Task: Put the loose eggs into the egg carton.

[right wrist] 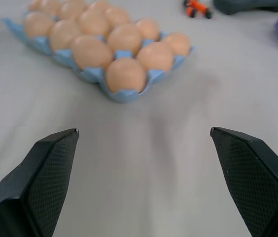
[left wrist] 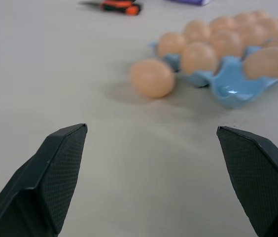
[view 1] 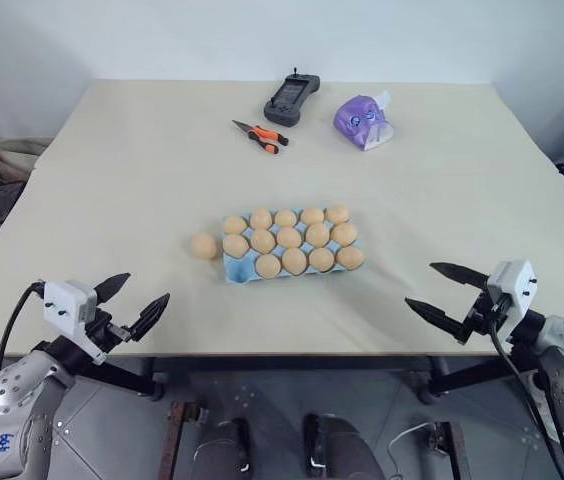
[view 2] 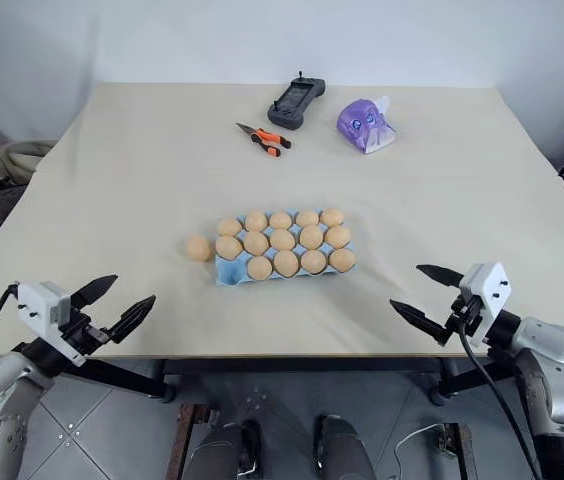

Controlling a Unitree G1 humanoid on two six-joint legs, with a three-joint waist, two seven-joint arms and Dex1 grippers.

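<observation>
You see egg carton mid-table, front-left cup bare; loose egg just left of it. Left gripper, right gripper both spread, empty, near-side of carton.

Lab, bare test table, remote controller

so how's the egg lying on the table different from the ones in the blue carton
The single pale orange-tan egg lies loose on the beige table, just off the left end of the light blue moulded egg carton; the other eggs each sit in a cup. It stands alone, while they are packed in rows. The near-left corner cup is empty. In colour, shape and size they look alike.
</observation>
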